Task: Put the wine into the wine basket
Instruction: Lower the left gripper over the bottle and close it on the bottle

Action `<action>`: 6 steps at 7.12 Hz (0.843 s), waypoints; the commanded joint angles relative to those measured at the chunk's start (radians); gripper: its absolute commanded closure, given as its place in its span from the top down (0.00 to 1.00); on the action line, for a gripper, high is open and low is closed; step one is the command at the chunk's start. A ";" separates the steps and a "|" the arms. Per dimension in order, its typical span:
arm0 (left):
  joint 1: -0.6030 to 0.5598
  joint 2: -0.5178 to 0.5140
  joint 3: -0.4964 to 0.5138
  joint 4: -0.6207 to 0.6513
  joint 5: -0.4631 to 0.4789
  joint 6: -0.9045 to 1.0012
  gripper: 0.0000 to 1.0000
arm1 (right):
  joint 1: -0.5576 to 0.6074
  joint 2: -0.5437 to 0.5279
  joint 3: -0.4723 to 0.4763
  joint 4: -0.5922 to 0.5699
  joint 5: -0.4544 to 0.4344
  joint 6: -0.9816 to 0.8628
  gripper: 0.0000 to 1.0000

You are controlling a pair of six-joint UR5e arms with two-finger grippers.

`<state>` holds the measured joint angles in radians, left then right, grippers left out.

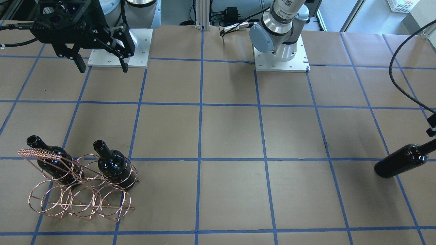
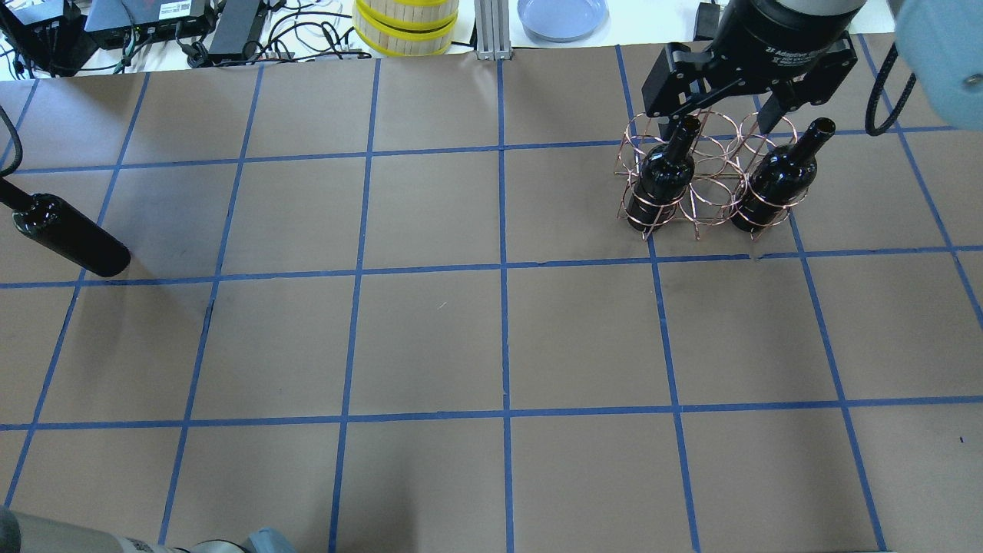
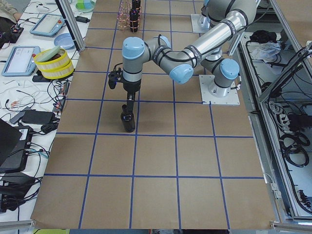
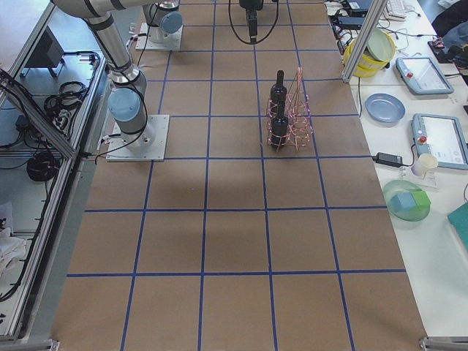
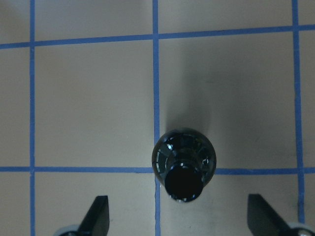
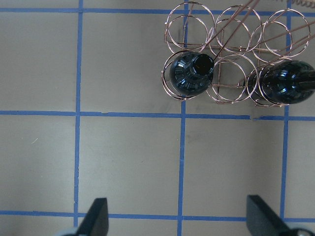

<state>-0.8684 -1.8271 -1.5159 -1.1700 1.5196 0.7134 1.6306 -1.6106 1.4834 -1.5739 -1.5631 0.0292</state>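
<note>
A near-black wine bottle point(image 1: 402, 165) stands on the paper table at my left end, also in the overhead view point(image 2: 69, 238). In the left wrist view its mouth point(image 5: 183, 183) lies between the tips of my left gripper point(image 5: 177, 196), whose fingers are wide apart and touch nothing. The copper wire wine basket point(image 1: 85, 205) stands at my right end point(image 2: 710, 165) with two like bottles point(image 1: 114, 165) point(image 1: 52, 163) upright in its rings. My right gripper point(image 1: 102, 66) is open and empty, above the table on the robot's side of the basket point(image 6: 231, 54).
A stack of yellow-rimmed containers point(image 2: 407, 23) and a blue plate point(image 2: 562, 11) sit beyond the table's far edge. The two arm base plates point(image 1: 119, 47) point(image 1: 281, 58) stand at the robot's edge. A black cable point(image 1: 402, 68) hangs by the left arm.
</note>
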 commanded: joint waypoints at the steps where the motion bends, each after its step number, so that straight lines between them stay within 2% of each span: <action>1: 0.014 -0.041 -0.001 0.026 -0.056 0.006 1.00 | 0.000 0.000 0.000 0.000 0.000 0.000 1.00; 2: 0.014 -0.050 -0.007 0.099 -0.077 0.008 1.00 | 0.000 0.000 0.000 0.000 0.000 0.000 1.00; 6: 0.015 -0.058 -0.050 0.112 -0.081 0.004 0.98 | 0.000 0.000 0.000 0.000 0.000 0.000 1.00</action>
<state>-0.8540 -1.8834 -1.5571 -1.0607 1.4414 0.7181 1.6306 -1.6106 1.4834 -1.5739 -1.5631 0.0292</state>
